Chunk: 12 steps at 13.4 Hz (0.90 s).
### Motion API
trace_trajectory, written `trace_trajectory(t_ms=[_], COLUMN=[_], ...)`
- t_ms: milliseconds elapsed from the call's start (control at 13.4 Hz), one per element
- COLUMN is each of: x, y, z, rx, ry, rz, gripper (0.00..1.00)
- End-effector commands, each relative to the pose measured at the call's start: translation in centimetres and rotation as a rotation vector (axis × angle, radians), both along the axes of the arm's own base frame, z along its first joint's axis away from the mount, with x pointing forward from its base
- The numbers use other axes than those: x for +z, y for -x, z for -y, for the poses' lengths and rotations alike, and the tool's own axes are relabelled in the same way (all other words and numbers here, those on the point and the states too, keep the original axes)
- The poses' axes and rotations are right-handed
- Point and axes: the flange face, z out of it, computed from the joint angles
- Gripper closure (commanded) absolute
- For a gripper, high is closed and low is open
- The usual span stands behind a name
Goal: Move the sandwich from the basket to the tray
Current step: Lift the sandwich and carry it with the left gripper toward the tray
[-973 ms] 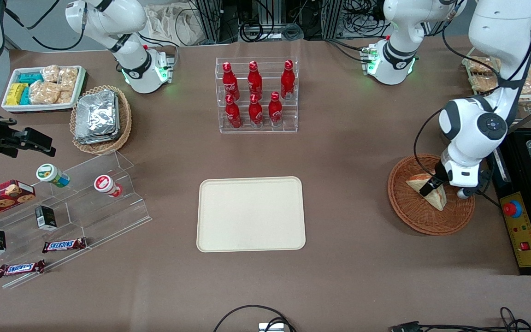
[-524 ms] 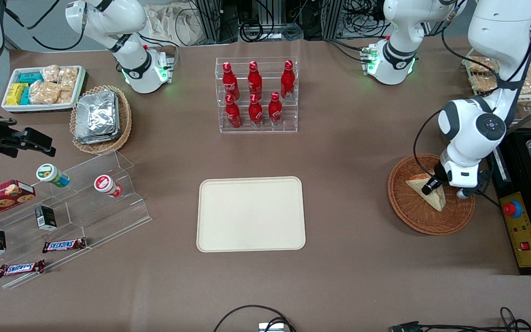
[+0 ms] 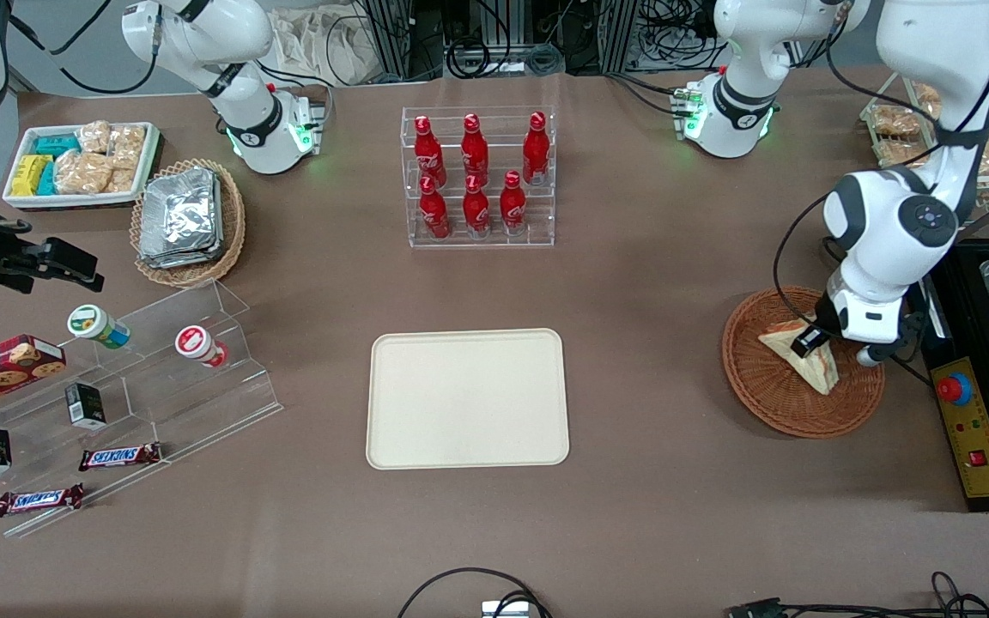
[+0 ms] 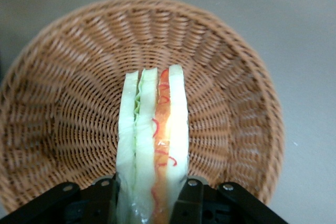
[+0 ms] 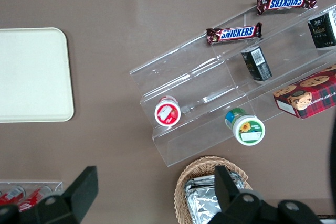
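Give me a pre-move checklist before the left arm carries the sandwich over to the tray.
1. Grip: the gripper is shut on the sandwich, one of the fingers on each bread face: ok.
2. Lift clearance: sandwich fully above the rim of the basket: cannot tell.
3. Sandwich intact, layers together in the wrap: ok.
4. Landing spot: the tray holds nothing: ok.
5. Path over the table from basket to tray has nothing standing in it: ok.
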Motion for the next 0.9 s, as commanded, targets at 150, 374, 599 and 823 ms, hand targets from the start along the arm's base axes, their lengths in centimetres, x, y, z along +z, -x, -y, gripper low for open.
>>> trace_trajectory(t_ms=[150,374,599,823], x=[6.2,7.4,8.3,10.8], y=[0.5,0.6,0.0,-1.5], z=[0.9,2.7,5.2,9.8], rx=[-0.295,-0.441,-0.533,-0.599], ry=[-0.052,-0.071,-0.083,-0.075], rz=[-0.027,-0.030,-0.012,-0.026], gripper=[1.00,1.00,1.00,1.00])
